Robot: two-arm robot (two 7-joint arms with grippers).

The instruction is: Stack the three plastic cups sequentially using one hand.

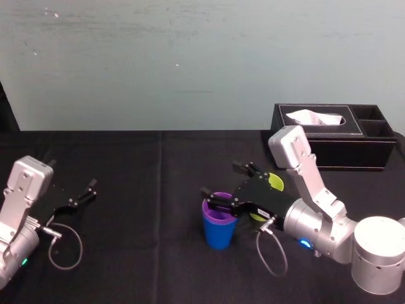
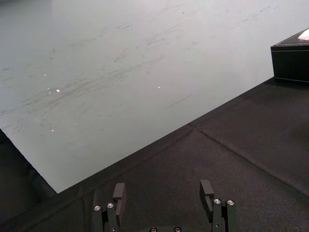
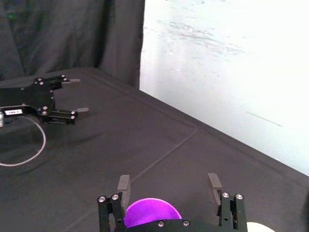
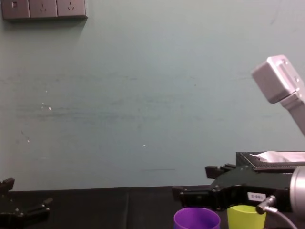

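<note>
Right gripper point(image 1: 219, 180) spread, empty, just above purple cup point(image 1: 218, 216) nested in blue point(image 1: 219, 235) | yellow-green cup point(image 1: 276, 182) upright, just right, by its wrist | left gripper point(image 1: 73, 173) spread, parked well left.

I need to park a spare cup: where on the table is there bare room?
Free: the black cloth between the left hand and the blue plastic cup holding the purple plastic cup, and along the wall left of the black tissue box. Crowded around the right hand, over those cups near the yellow-green plastic cup.
</note>
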